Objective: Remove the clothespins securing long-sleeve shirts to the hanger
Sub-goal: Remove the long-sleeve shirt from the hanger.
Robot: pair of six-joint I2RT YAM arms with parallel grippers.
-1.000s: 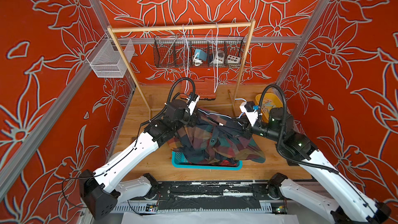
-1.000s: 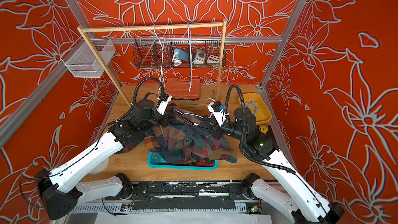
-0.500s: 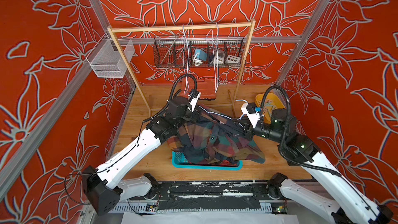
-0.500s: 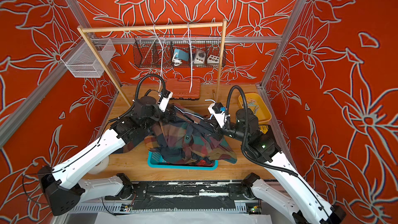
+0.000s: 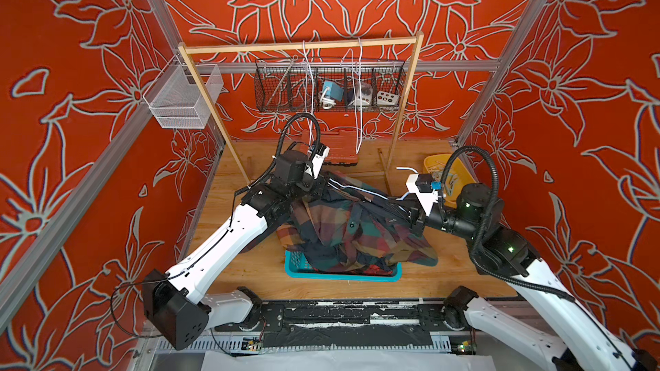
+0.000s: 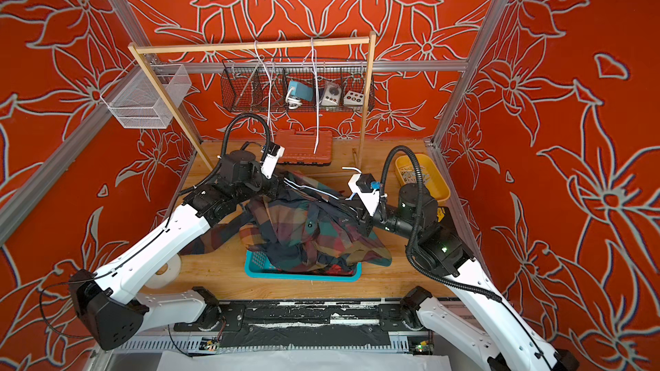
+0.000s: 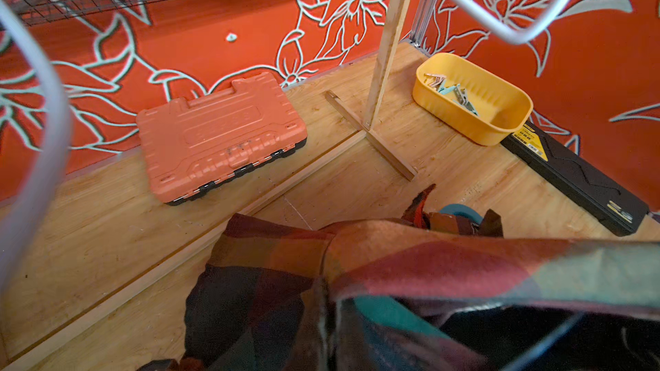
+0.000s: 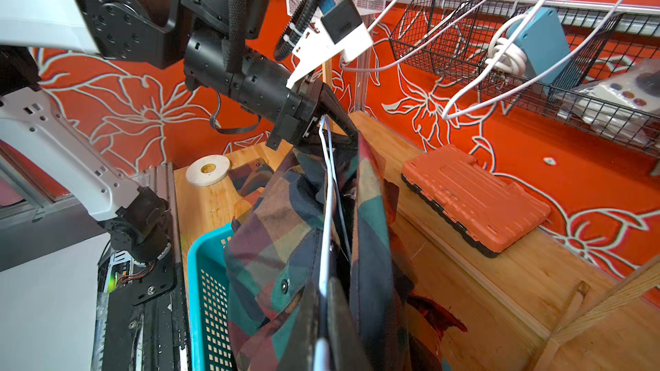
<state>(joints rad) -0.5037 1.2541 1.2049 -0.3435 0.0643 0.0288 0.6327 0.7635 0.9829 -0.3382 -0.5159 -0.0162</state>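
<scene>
Plaid shirt (image 5: 351, 230), hanger (image 8: 326, 187) axis crosswise, clamped between left pincer (image 8: 332, 133), right pincer (image 8: 323, 319)

Wooden tabletop (image 5: 446, 273), pale planks. Orange tool case (image 7: 221, 140) flat at back centre, near wall. Wooden rack foot (image 7: 389, 153) between case and yellow tub (image 7: 475, 133) in back right corner. Black case (image 7: 578, 180) along right wall, just beside tub. Teal basket (image 5: 343, 275) front centre. White tape roll (image 6: 162, 273) front left. Plaid shirt sleeve (image 6: 218, 239) lying on wood left of basket.
</scene>
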